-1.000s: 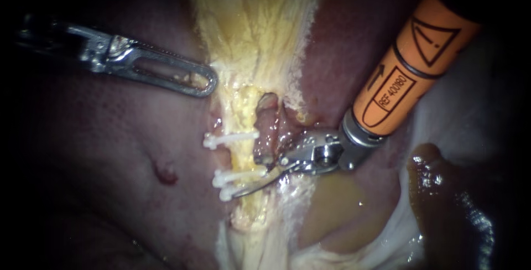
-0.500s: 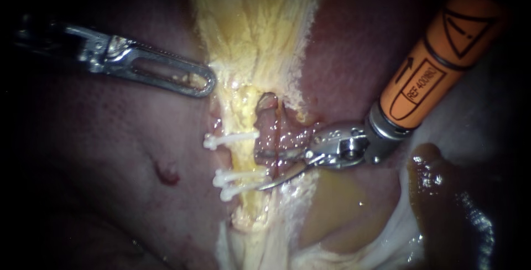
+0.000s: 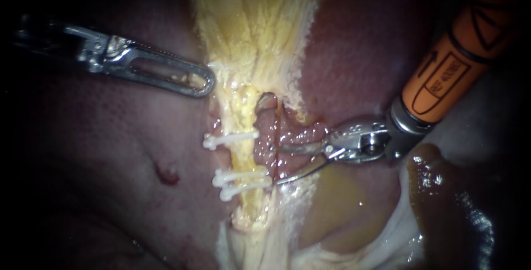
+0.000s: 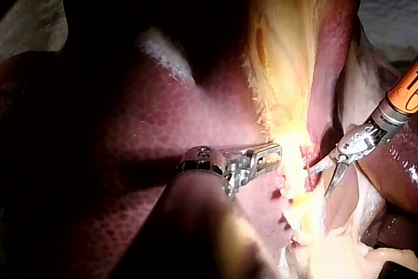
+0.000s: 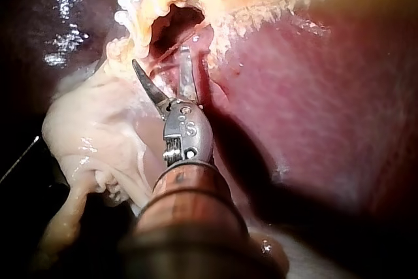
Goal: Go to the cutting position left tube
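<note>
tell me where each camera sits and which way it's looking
Endoscope: close to the tissue, facing the clipped tube; the left tool enters from the left, the right tool from the upper right with its blades open.
Left wrist: on the left arm, looking along its own shaft toward the yellow tissue; the right tool shows beyond it.
Right wrist: on the right arm, looking along its own shaft at its open blades.
Shared: all three views show the right tool's open blades.
</note>
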Tool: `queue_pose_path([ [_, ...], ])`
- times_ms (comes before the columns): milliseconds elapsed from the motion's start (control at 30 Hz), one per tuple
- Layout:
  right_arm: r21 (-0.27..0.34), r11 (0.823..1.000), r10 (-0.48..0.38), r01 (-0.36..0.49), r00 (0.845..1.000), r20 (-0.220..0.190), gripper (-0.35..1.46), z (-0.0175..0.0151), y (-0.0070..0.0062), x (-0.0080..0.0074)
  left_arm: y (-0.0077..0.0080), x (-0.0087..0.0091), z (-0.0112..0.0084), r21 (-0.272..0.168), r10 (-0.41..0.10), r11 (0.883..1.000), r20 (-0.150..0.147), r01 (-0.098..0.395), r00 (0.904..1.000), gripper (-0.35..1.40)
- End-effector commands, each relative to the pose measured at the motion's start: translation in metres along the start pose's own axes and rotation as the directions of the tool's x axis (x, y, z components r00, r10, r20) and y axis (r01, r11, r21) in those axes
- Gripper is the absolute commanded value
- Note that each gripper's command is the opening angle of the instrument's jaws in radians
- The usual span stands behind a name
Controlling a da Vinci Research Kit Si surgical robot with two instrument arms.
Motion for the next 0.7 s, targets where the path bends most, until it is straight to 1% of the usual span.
queue_pose_path([
  [33, -0.003, 1.000, 0.000, 0.000, 1.000, -0.001, 1.45, -0.0002, 0.0000, 0.0000, 0.0000, 0.0000, 0.0000, 0.000, 0.000, 1.000, 0.000, 0.000, 1.0000, -0.35],
  [333, -0.019, 1.000, 0.013, -0.013, 1.000, -0.010, 1.45, -0.0022, 0.0000, 0.0002, 0.0000, 0.0000, -0.0001, 0.000, 0.000, 1.000, 0.000, 0.000, 1.0000, -0.35],
  [467, -0.025, 1.000, 0.013, -0.014, 1.000, -0.012, 1.45, -0.0026, -0.0001, 0.0004, 0.0000, 0.0000, -0.0001, 0.000, 0.000, 1.000, 0.000, 0.000, 1.0000, -0.35],
  [600, -0.029, 1.000, 0.004, -0.005, 1.000, -0.012, 1.45, -0.0024, -0.0005, 0.0006, 0.0000, 0.0000, -0.0001, 0.000, 0.000, 1.000, 0.000, 0.000, 1.0000, -0.35],
  [700, -0.030, 1.000, 0.000, 0.000, 1.000, -0.013, 1.45, -0.0024, -0.0011, 0.0010, 0.0000, 0.0000, -0.0001, 0.000, 0.000, 1.000, 0.000, 0.000, 1.0000, -0.35],
])
